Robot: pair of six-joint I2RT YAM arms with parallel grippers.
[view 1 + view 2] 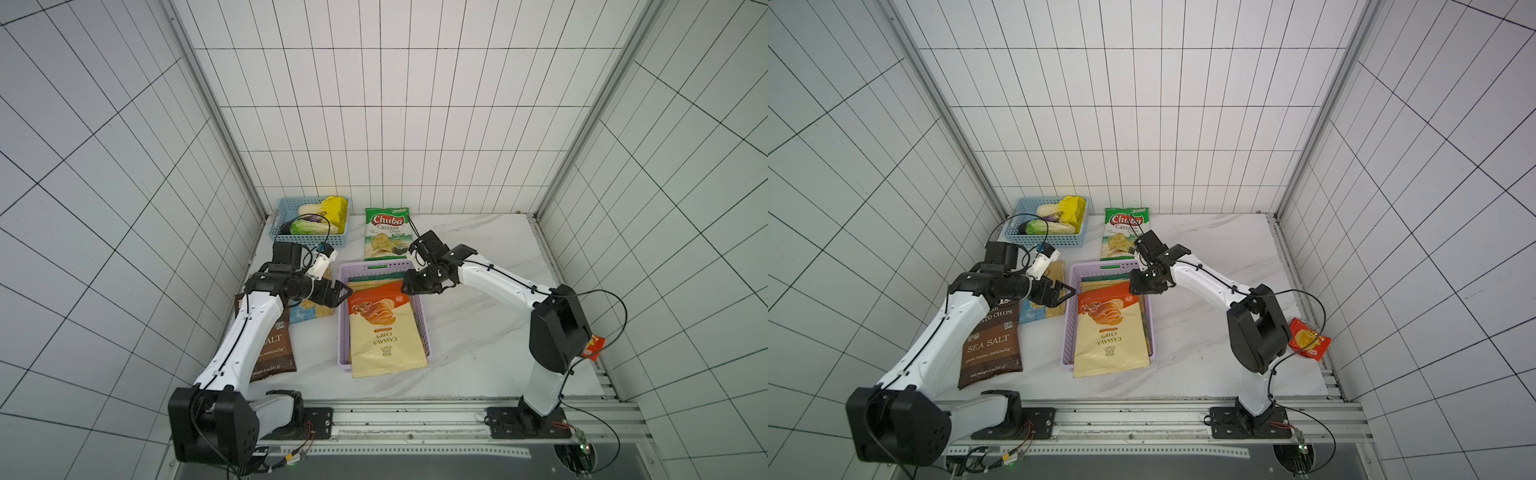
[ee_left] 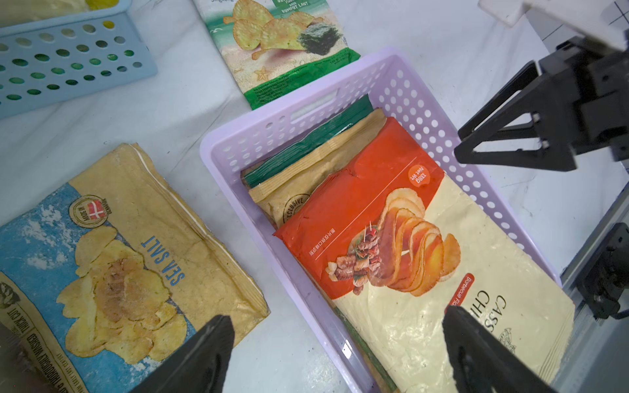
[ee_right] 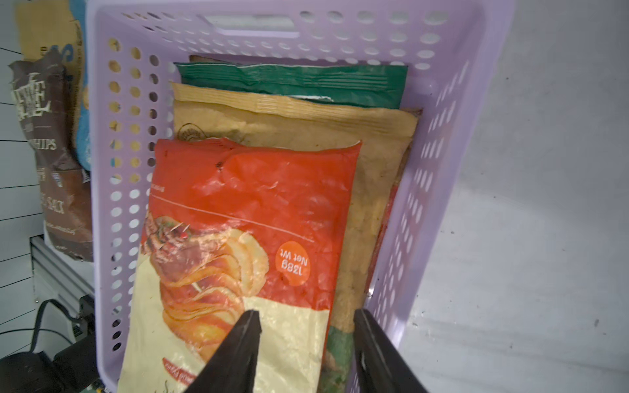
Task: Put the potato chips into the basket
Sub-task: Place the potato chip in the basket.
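At the left of both top views the brown Kettle bag (image 1: 272, 345) lies flat on the tabletop (image 1: 478, 257), partly under the left arm. That arm rises from its base at lower left, its forearm slanting up over the bag and its wrist turned toward the right of the frame. Just right of the Kettle bag, under the wrist, lies a tan sea-salt bag (image 2: 112, 258).

The left pincer (image 1: 338, 296) is spread wide and empty, pointing at the left wall of the lilac basket (image 1: 343, 328). In the basket the orange-cream cassava bag (image 1: 384, 332) lies on top, its lower end hanging over the near rim. A tan bag (image 3: 371, 143) and a dark green bag (image 3: 292, 81) show beneath it.

At the basket's far rim lies the green Chuba bag (image 1: 386, 235), still outside.

The right pincer (image 1: 409, 286) is half spread with nothing between its fingers, tilted down over the basket's upper right corner. Its arm reaches up-left from a raised elbow at the right.

These bags look light, puffed and crinkly, with slick film and brittle contents. A pinch on a crimped end seal or a corner should hold better than one across the belly.
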